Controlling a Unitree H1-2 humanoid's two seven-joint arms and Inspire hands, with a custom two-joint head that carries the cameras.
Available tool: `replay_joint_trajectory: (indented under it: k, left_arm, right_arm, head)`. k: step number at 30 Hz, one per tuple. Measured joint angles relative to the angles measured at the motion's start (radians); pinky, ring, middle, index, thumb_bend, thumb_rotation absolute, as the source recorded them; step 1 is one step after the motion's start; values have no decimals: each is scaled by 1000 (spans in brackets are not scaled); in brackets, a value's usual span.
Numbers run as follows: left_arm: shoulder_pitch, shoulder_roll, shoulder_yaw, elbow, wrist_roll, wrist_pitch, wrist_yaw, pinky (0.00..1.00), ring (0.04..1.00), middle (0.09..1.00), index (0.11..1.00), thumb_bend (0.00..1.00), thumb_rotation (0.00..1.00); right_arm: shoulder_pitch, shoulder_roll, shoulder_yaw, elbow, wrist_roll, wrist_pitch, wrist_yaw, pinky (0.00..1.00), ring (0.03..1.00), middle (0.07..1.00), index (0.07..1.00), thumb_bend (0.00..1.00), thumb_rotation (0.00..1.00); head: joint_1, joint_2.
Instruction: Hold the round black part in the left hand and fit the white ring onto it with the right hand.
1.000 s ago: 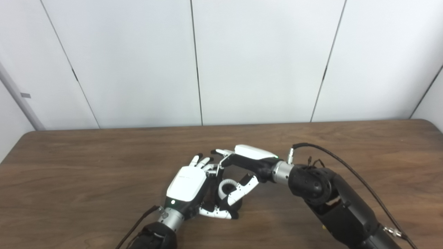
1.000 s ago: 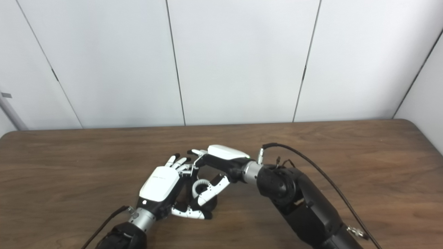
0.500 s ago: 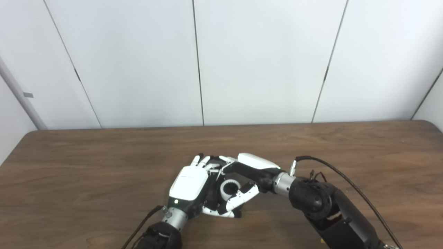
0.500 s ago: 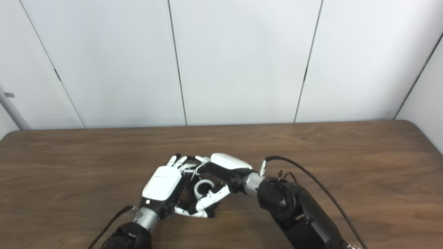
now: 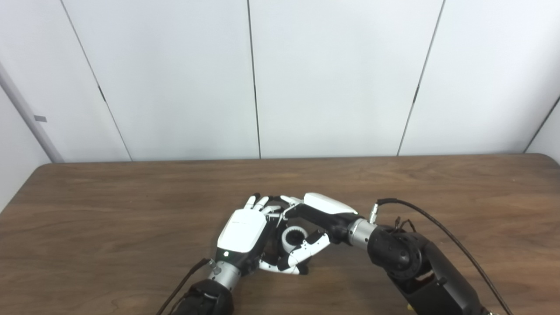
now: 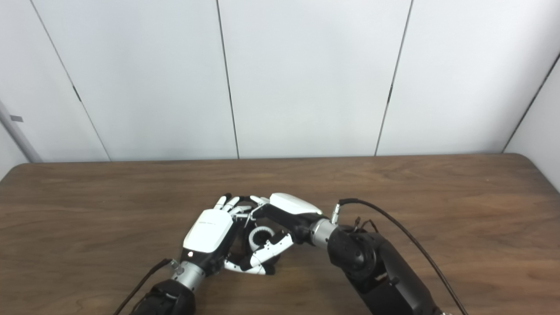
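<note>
The left robot hand [image 5: 242,230] curls around the round black part [image 5: 302,261], low on the wood-grain worktop [image 5: 109,227]. The right robot hand [image 5: 311,225] pinches the glossy white ring [image 5: 292,238] between thumb and fingers, just right of the left palm, its opening facing up over the mostly hidden part.

Paired head views over table [image 5: 131,210]
</note>
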Motion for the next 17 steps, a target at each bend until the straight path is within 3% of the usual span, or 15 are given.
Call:
replay_joint_trajectory:
  k: [11, 17]
  left_arm:
    - [-21, -29, 6, 41, 0, 1, 0, 1000, 942, 827, 479, 523, 53]
    - [-40, -44, 7, 71, -1, 1, 0, 1000, 940, 828, 479, 522, 53]
  right_arm:
    - [26, -1, -95, -27, 124, -34, -25, 1000, 1000, 1000, 1000, 1000, 577]
    - [70, 3, -88, -84, 177, -45, -23, 1000, 1000, 1000, 977, 1000, 549]
  head:
    - [31, -9]
    - [46, -11]
